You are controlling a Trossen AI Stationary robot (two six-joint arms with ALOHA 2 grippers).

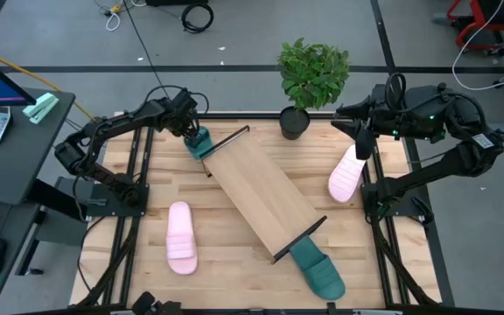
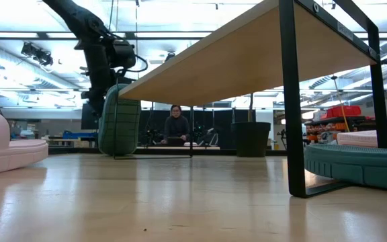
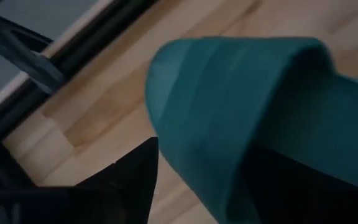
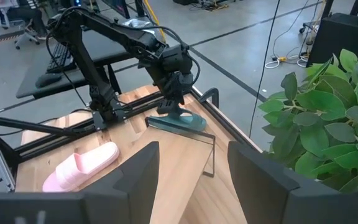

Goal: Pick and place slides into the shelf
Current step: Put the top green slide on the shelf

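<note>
The dark teal slide point(image 1: 199, 143) stands on edge at the shelf's point(image 1: 261, 194) far-left end, not yet gripped by the left hand point(image 1: 192, 131), which should lower it flat before releasing; the right hand point(image 1: 363, 144) waits unclenched, empty.

I found the shelf point(image 1: 265, 192) top bare — open passage from above; a potted plant point(image 1: 309, 83) crowded its far side, slides flanked both ends.

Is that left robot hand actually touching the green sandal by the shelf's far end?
Not yet. The left wrist view shows the left hand with its fingers either side of the green sandal strap, still open around it.
</note>
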